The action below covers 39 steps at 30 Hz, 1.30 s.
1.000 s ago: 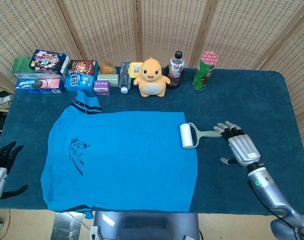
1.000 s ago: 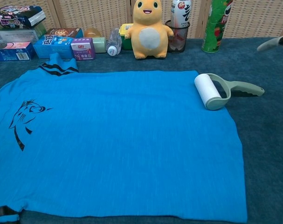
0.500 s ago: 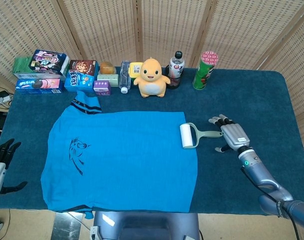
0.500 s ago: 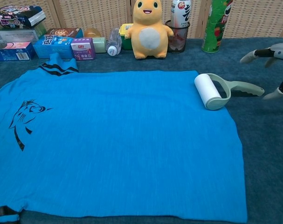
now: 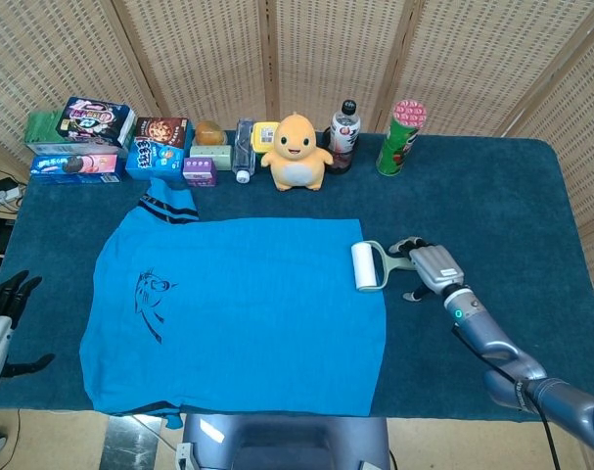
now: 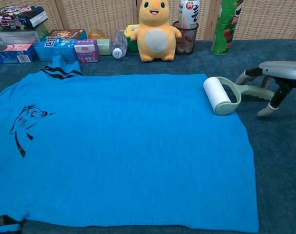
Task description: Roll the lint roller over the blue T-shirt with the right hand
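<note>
The blue T-shirt [image 5: 248,313] [image 6: 123,151] lies flat across the middle of the dark blue table. A lint roller [image 5: 365,266] [image 6: 219,95] with a white drum and a pale green handle rests at the shirt's right edge, its handle pointing right. My right hand [image 5: 429,266] [image 6: 277,74] hovers over the end of that handle, fingers spread on the far side and thumb on the near side, not closed on it. My left hand [image 5: 1,315] hangs off the table's left edge, fingers apart and holding nothing.
Along the back edge stand snack boxes [image 5: 91,137], a yellow plush toy [image 5: 297,152] [image 6: 156,30], a drink bottle [image 5: 343,132] and a green crisp can [image 5: 400,137] [image 6: 226,27]. Wicker screens close off the back.
My right hand has moved left and lower, from right of the handle's end to straddling it. The lint roller, the shirt and the left hand have stayed put.
</note>
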Motion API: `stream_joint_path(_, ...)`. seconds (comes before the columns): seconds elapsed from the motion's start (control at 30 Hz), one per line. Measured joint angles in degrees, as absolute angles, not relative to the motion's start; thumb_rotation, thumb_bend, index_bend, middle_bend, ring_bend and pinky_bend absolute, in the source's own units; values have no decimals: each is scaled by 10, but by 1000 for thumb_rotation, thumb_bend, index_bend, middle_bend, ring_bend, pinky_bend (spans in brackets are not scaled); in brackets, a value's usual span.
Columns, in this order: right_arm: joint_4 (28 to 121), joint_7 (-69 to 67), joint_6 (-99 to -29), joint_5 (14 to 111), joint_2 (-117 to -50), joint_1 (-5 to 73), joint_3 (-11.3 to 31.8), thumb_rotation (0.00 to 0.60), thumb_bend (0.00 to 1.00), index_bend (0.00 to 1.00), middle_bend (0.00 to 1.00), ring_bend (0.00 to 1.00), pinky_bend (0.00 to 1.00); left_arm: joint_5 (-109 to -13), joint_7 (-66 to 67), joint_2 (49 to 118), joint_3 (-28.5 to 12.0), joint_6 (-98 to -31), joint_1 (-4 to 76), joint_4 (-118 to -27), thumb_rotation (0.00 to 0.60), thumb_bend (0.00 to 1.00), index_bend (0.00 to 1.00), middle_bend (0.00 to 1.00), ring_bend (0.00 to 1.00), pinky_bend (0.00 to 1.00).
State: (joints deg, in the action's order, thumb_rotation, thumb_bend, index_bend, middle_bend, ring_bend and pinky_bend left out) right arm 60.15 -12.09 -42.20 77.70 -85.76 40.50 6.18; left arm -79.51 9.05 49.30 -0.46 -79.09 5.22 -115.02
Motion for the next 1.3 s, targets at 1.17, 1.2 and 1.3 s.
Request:
stream_joint_path(1.17,625,-91,-516,840,-861,425,65,600,1000,558,717,674,949,-790,77,485,-2,-777,60,-1152,600,110,0,0,0,14)
stream_joint_path(1.2,636,-79,-512,839,-856,429,67,600,1000,558,717,674,955,-790,76,484,-2,-777,60,-1152,600,110,0,0,0,14)
stream_joint_path(1.3,674,-30,-497,829,-843,444,78,600,1000,558,717,674,962,-791,74,483,0,-775,60,-1152,600,110,0,0,0,15)
